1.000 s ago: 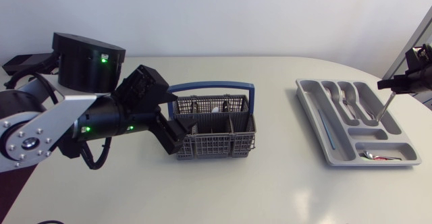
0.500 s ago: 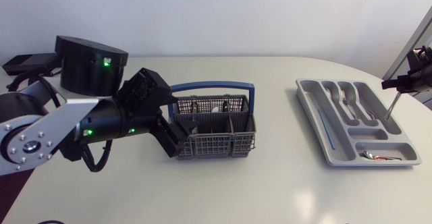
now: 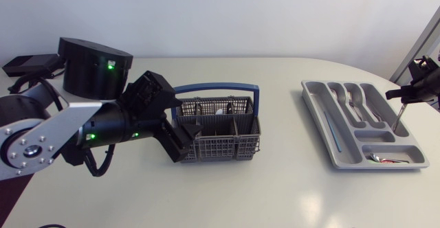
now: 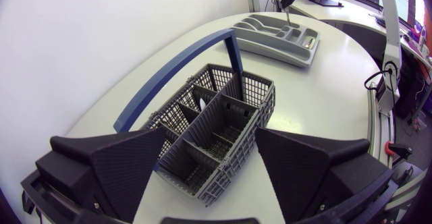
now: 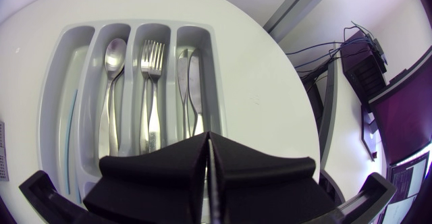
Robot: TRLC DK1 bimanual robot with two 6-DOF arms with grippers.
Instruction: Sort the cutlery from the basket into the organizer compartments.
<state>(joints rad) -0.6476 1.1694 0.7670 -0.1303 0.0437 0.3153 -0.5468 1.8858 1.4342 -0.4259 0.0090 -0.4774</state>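
The basket (image 3: 220,140), grey mesh with a blue handle (image 3: 216,87), stands near the middle of the surface (image 3: 275,194). The left hand (image 3: 177,125) is at the basket's 9 o'clock side. Its fingers are spread wide, and in the left wrist view the basket's near end sits just ahead of the gap between them, with neither finger seen touching it. A pale piece (image 4: 202,104) shows in one of the basket's far compartments.

The organizer (image 3: 315,111) lies towards 3 o'clock on the surface, well apart from the basket. The right hand (image 3: 411,90) hangs over its 3 o'clock side. Its fingers are pressed together on a thin piece of cutlery (image 3: 398,115) that points down at the outermost long compartment. The piece is seen edge-on, so its kind cannot be told. That compartment holds knives (image 5: 189,75), with forks (image 5: 152,55) and a spoon (image 5: 115,55) in the compartments beside it.
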